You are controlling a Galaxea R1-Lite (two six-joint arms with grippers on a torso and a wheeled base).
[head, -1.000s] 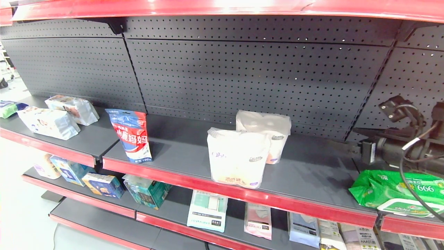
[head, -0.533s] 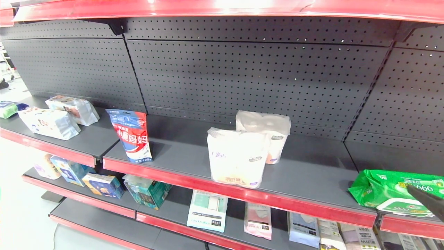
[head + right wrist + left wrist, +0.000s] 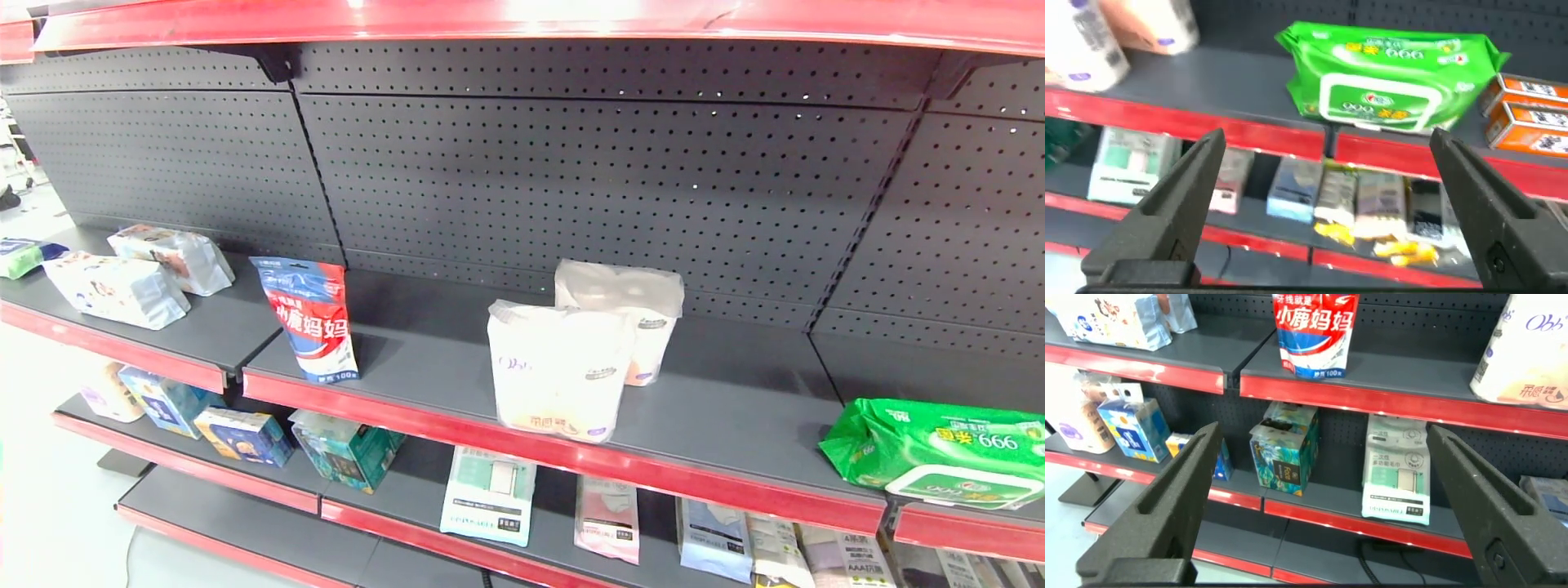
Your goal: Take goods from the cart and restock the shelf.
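Head view: middle shelf (image 3: 735, 400) carries two white tissue packs (image 3: 559, 367), one blue-red pouch (image 3: 310, 322), two silvery bags (image 3: 114, 286), and one green wipes pack (image 3: 939, 445) lying at its right front edge. Jaws of left gripper (image 3: 1323, 433) and right gripper (image 3: 1327, 137) spread, empty.

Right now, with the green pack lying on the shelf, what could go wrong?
1. The green wipes pack lies at the front edge of the shelf; a nudge from the open right gripper might push it off.
2. The front white tissue pack also stands at that edge and could tip forward.
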